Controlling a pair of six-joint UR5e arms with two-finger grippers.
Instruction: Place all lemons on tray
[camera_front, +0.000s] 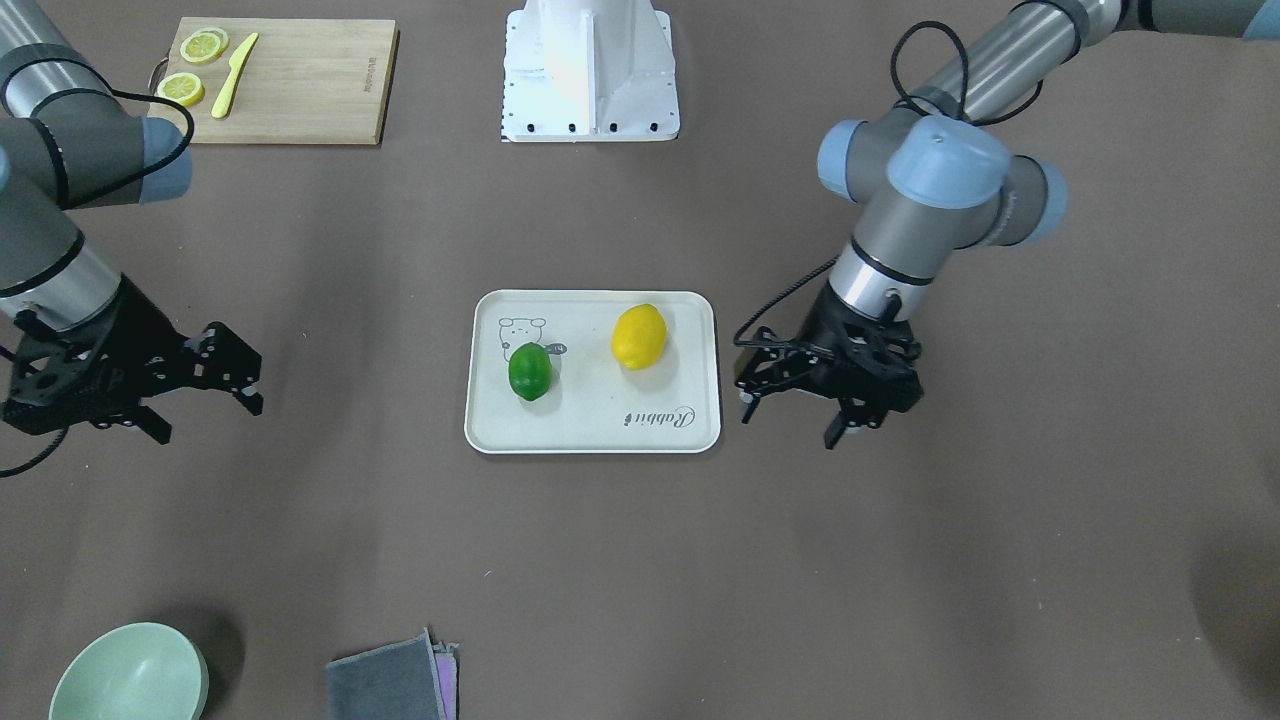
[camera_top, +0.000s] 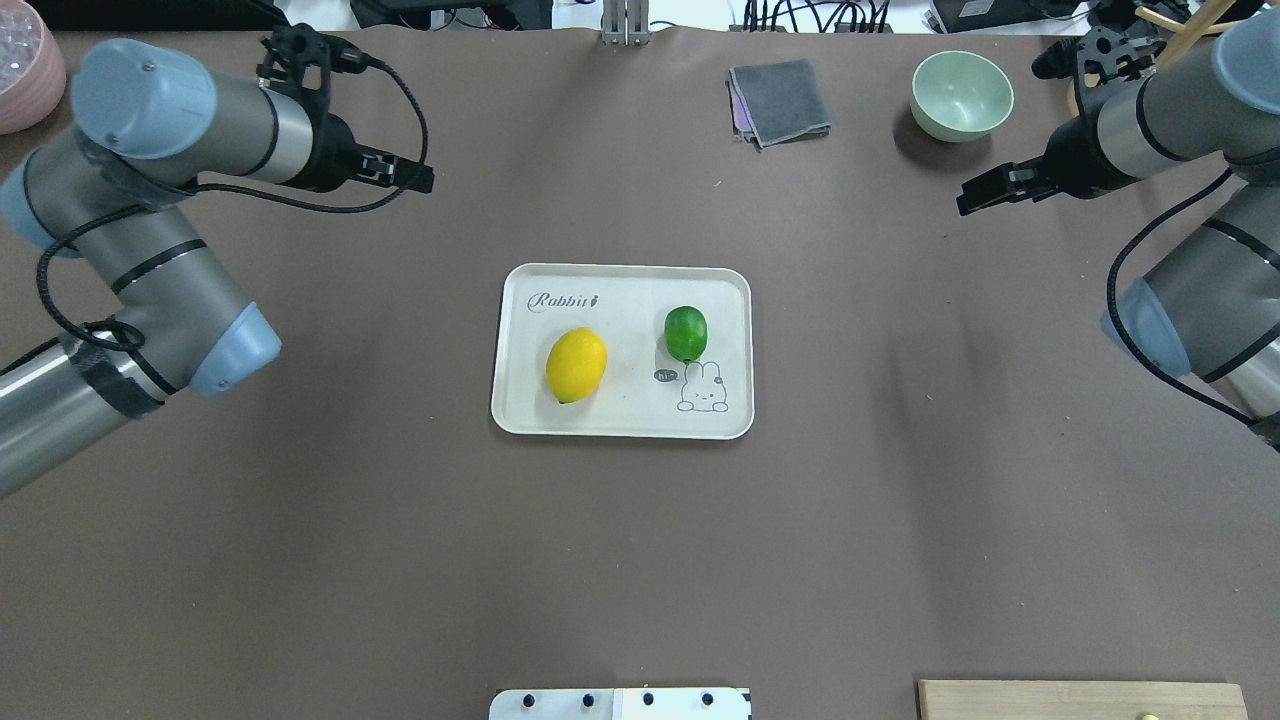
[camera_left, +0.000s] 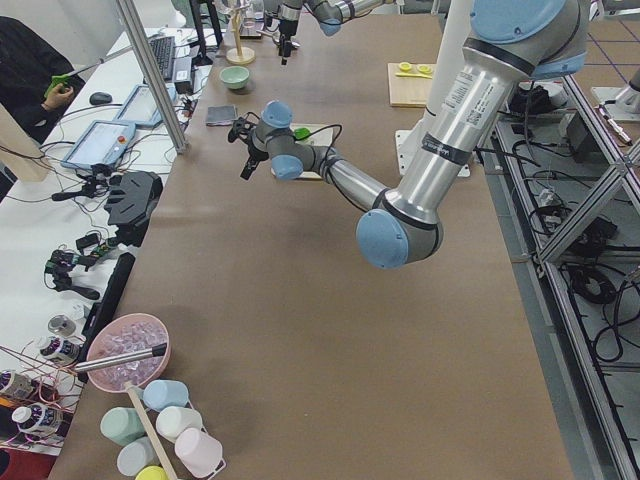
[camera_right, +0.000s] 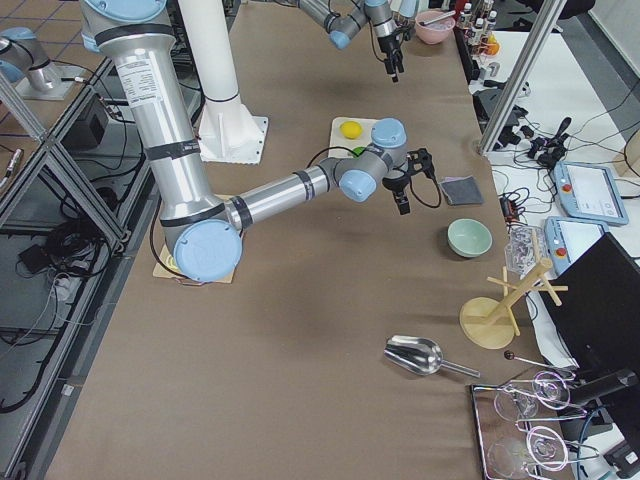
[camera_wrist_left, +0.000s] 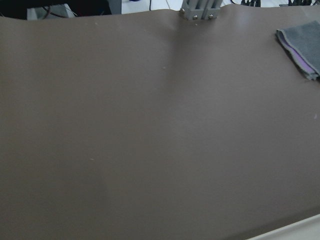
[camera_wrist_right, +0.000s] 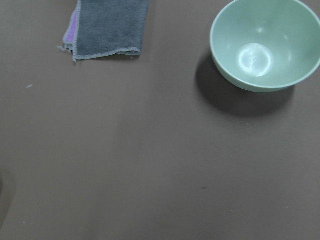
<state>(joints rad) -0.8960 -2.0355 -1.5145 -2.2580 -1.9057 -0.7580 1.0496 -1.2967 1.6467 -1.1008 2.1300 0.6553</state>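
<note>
The cream-white tray (camera_front: 592, 441) lies at the table's middle; it also shows in the overhead view (camera_top: 620, 274). The yellow lemon (camera_front: 639, 336) (camera_top: 576, 365) and the green lemon (camera_front: 530, 371) (camera_top: 686, 333) both rest on it, apart from each other. My left gripper (camera_front: 790, 425) (camera_top: 420, 181) is open and empty, beside the tray and clear of it. My right gripper (camera_front: 208, 418) (camera_top: 966, 200) is open and empty, farther off on the tray's other side. Neither wrist view shows fingers or lemons.
A bamboo cutting board (camera_front: 300, 90) with lemon slices (camera_front: 203, 45) and a yellow knife (camera_front: 234, 75) lies near the robot base (camera_front: 590, 70). A green bowl (camera_top: 962, 95) (camera_wrist_right: 265, 45) and a grey folded cloth (camera_top: 780, 100) (camera_wrist_right: 107, 25) sit at the far edge.
</note>
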